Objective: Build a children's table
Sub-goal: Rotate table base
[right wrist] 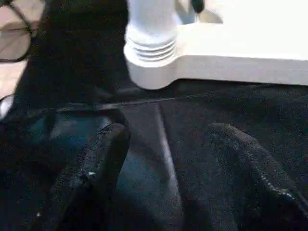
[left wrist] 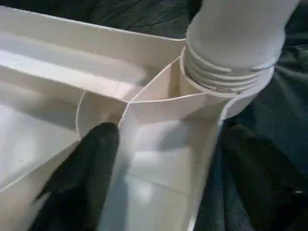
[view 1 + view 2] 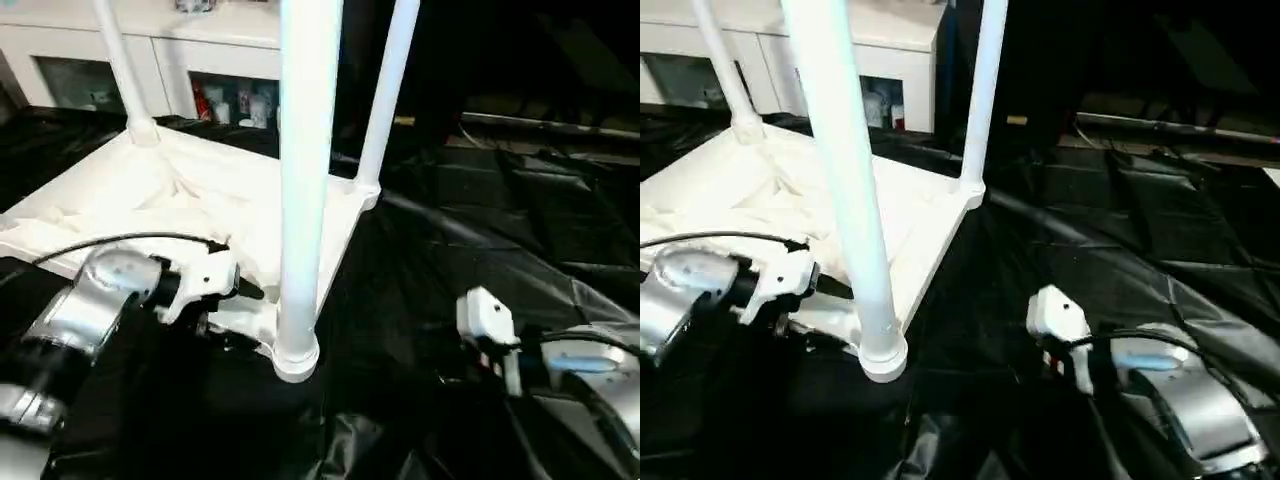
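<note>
Right gripper (image 1: 168, 159) hangs open over black sheeting (image 3: 520, 200); left gripper (image 3: 228, 300), grip unclear, reaches inside the upturned white top (image 3: 150, 200). Three legs (image 3: 305, 170) stand, tops cropped.

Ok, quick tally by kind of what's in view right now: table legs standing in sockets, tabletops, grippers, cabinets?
Legs standing in corner sockets: 3, the near leg, the back left leg, the back right leg
Tabletop, underside up: 1
Grippers: 2, the left gripper at the tabletop's near edge, the right gripper over the black sheet
White cabinet: 1
Total: 7
</note>
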Robot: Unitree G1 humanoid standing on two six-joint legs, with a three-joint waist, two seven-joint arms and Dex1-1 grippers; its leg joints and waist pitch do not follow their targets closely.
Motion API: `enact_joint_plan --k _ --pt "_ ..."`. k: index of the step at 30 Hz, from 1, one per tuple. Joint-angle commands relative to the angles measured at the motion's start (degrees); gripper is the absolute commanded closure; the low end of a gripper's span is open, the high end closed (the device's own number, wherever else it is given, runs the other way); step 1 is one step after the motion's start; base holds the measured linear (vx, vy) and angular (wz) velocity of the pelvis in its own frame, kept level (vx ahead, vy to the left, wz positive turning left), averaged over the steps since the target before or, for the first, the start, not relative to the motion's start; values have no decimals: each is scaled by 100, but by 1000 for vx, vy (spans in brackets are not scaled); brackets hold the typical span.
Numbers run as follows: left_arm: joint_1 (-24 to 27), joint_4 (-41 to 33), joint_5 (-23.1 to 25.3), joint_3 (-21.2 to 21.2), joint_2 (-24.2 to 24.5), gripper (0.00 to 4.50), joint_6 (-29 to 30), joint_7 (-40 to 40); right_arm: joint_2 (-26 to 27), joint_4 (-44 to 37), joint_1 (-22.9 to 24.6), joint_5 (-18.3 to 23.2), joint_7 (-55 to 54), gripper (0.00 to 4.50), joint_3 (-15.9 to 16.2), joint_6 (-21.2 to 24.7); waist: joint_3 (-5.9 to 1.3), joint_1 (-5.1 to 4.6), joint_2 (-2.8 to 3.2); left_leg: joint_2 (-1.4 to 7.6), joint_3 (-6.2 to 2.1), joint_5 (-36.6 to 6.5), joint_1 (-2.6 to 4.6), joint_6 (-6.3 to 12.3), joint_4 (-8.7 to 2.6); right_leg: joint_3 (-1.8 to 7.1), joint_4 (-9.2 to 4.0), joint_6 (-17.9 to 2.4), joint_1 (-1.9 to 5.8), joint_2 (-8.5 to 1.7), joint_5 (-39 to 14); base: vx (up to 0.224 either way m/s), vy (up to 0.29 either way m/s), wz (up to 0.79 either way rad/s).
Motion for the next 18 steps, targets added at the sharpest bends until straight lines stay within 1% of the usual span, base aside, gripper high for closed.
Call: enact_joint_plan --k 1,2,3,4,5,6,7,8,9,11,12,13,14,16,17,18 --pt "-48 174 91 -166 60 99 -87 -308 -110 -135 -99 51 149 148 63 81 -291 75 118 524 -178 -1079 15 83 -554 295 -369 -1513 277 -596 -1121 0 0 0" --pt "-72 210 95 -165 61 122 -97 -339 -116 -138 -106 50 164 148 75 84 -283 69 104 522 -173 -1136 1 64 -558 293 -372 -1479 288 -594 -1227 0 0 0" --pt "-104 261 104 -166 65 132 -129 -378 -119 -139 -114 47 184 148 94 84 -294 88 121 523 -173 -1119 12 50 -552 296 -377 -1465 280 -606 -1276 0 0 0" --pt "-104 261 104 -166 65 136 -129 -378 -119 -139 -114 47 184 148 94 84 -299 95 122 527 -166 -1095 18 48 -547 295 -378 -1476 276 -609 -1264 0 0 0" --pt "-162 370 117 -180 64 136 -193 -467 -111 -123 -137 32 219 148 127 80 -297 117 160 533 -158 -1081 23 48 -543 281 -383 -1515 262 -606 -1233 0 0 0" --pt "-200 432 133 -202 69 137 -222 -536 -100 -99 -162 15 246 148 159 73 -300 139 150 540 -139 -1081 21 47 -541 271 -388 -1513 268 -602 -1242 0 0 0" --pt "-218 468 139 -210 69 144 -240 -585 -90 -91 -169 4 259 148 178 73 -302 161 167 545 -139 -1064 16 38 -538 269 -380 -1515 270 -607 -1228 0 0 0" --pt "-219 470 140 -211 69 144 -239 -590 -89 -90 -170 3 259 148 179 72 -296 176 160 552 -131 -1064 14 37 -540 268 -388 -1505 268 -606 -1248 0 0 0" --pt "-252 546 157 -234 69 172 -260 -683 -74 -64 -177 -28 266 148 220 52 -295 213 167 566 -117 -1062 31 18 -541 261 -386 -1499 252 -608 -1284 0 0 0" --pt "-278 605 167 -239 60 176 -287 -699 -78 -59 -179 -44 266 148 241 35 -293 251 197 578 -86 -1101 41 -30 -540 253 -386 -1492 239 -606 -1338 0 0 0" --pt "-332 739 195 -241 43 180 -368 -716 -94 -85 -165 -47 277 148 263 37 -288 262 203 576 -89 -1156 20 -58 -551 248 -394 -1445 253 -600 -1439 0 0 0" --pt "-368 813 216 -247 36 192 -409 -731 -104 -103 -156 -49 285 148 272 38 -294 286 208 581 -93 -1150 27 -73 -553 252 -387 -1409 248 -605 -1455 0 0 0" --pt "-381 841 227 -251 35 192 -427 -737 -109 -113 -151 -49 287 148 274 40 -292 296 216 585 -96 -1140 25 -78 -554 253 -385 -1399 243 -605 -1442 0 0 0" --pt "-429 913 247 -253 18 219 -481 -731 -124 -116 -147 -52 295 148 280 39 -303 324 220 579 -96 -1090 8 -85 -551 255 -370 -1380 250 -603 -1345 0 0 0" --pt "-456 953 256 -252 6 221 -513 -725 -132 -116 -146 -54 300 148 282 39 -307 327 223 583 -99 -1074 10 -91 -550 253 -362 -1383 249 -606 -1313 0 0 0" --pt "-531 1091 293 -234 -42 221 -631 -711 -130 -103 -139 -68 317 148 279 32 -304 326 228 577 -97 -1069 -2 -84 -549 249 -372 -1380 252 -603 -1306 0 0 0"
